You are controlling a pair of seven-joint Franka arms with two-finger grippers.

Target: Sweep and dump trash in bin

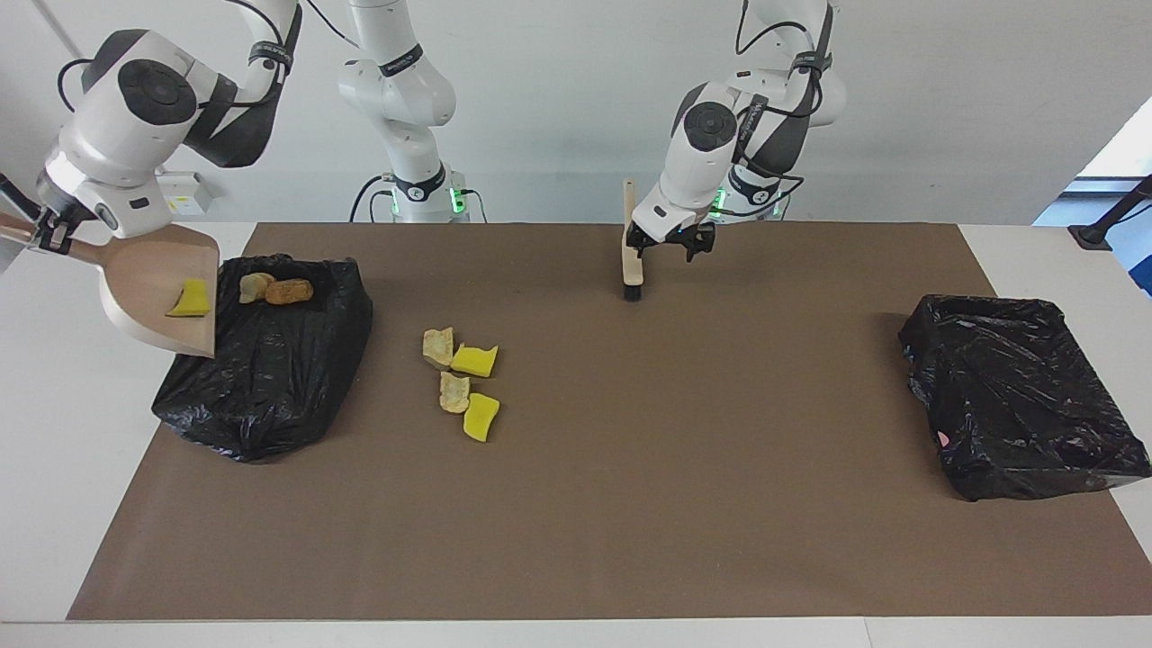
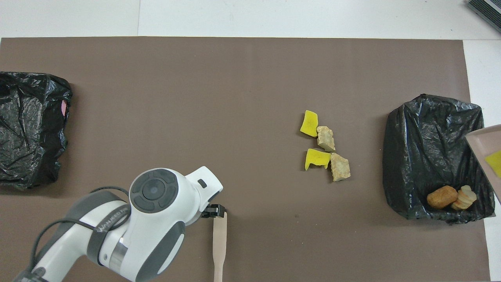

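Observation:
My right gripper is shut on the handle of the beige dustpan, which is tilted steeply over the black-lined bin at the right arm's end. One yellow trash chunk still clings inside the pan. Two brown chunks lie in the bin. Several chunks of trash, yellow and tan, sit on the mat beside the bin. My left gripper is open beside the brush. The brush lies flat with its handle toward the robots.
A second black-lined bin sits at the left arm's end of the brown mat, with a small pink speck inside it. The left arm's wrist covers part of the mat near the robots in the overhead view.

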